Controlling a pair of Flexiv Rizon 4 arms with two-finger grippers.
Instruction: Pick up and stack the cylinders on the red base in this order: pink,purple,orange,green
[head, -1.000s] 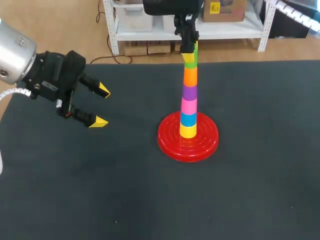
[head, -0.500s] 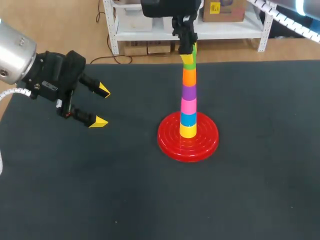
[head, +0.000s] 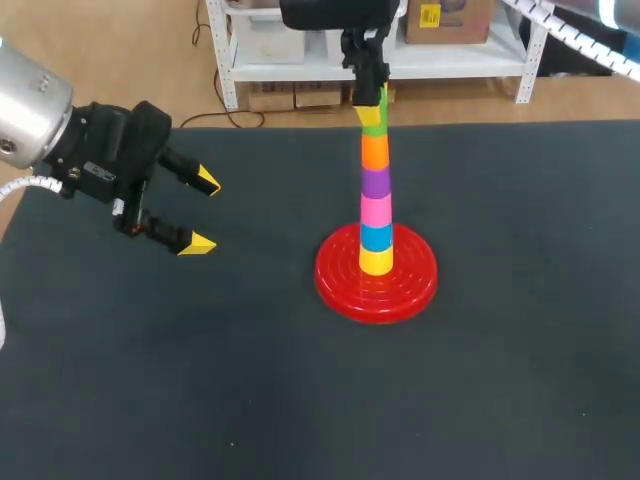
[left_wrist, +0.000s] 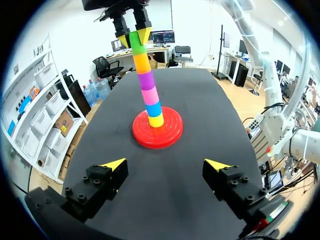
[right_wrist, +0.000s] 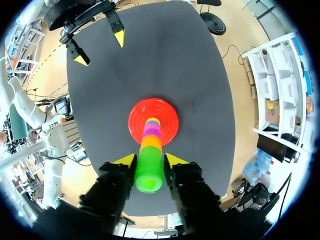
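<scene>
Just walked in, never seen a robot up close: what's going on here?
The right gripper is shut on the green cylinder at the top of a slightly leaning tower on the red base. Below it sit the orange cylinder, purple cylinder, pink cylinder, then a blue cylinder and yellow cylinder. The left gripper hangs open, apart, holding nothing.

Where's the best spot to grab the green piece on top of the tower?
Its curved side wall, coming straight down from above. The green cylinder stands upright atop a tall, thin stack, so only its sides are free. The right pincer holds it that way, one finger each side.
</scene>
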